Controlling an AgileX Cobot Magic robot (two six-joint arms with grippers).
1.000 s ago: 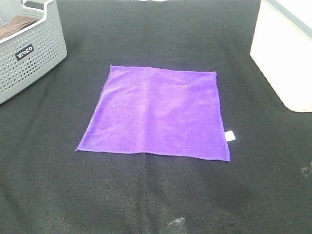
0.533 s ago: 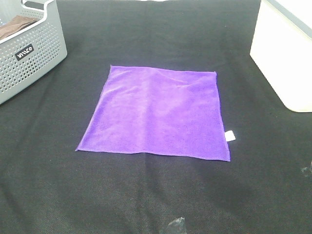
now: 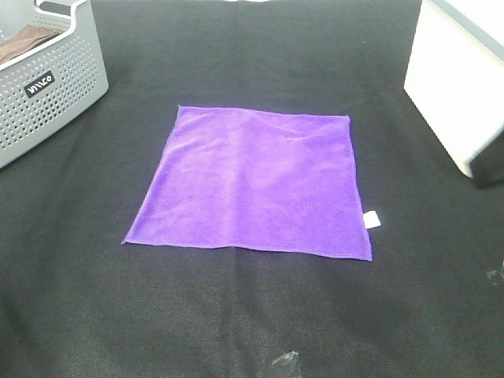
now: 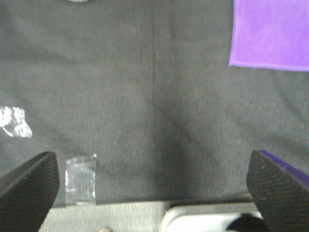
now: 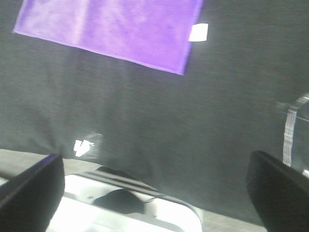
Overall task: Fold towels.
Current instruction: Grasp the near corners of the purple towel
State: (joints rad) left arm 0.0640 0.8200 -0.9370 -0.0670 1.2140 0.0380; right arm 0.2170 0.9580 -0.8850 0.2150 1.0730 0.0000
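Black-cloth desk (image 3: 236, 315), bare room on every side of the towel. Purple towel (image 3: 252, 185) lies flat and unfolded mid-desk, all four edges free, nothing on top. White box (image 3: 457, 79) far right, apart from the towel. Grey perforated basket (image 3: 47, 87) far left, brown cloth (image 3: 27, 39) inside, also apart. Left gripper (image 4: 154, 193) wide, empty, over bare desk nearer than the towel's near left corner. Right gripper (image 5: 154, 193) wide, empty, nearer than the near right corner. Clear tape scrap (image 3: 285, 364) at the near edge. White tag (image 3: 372, 220) on the towel's right edge.
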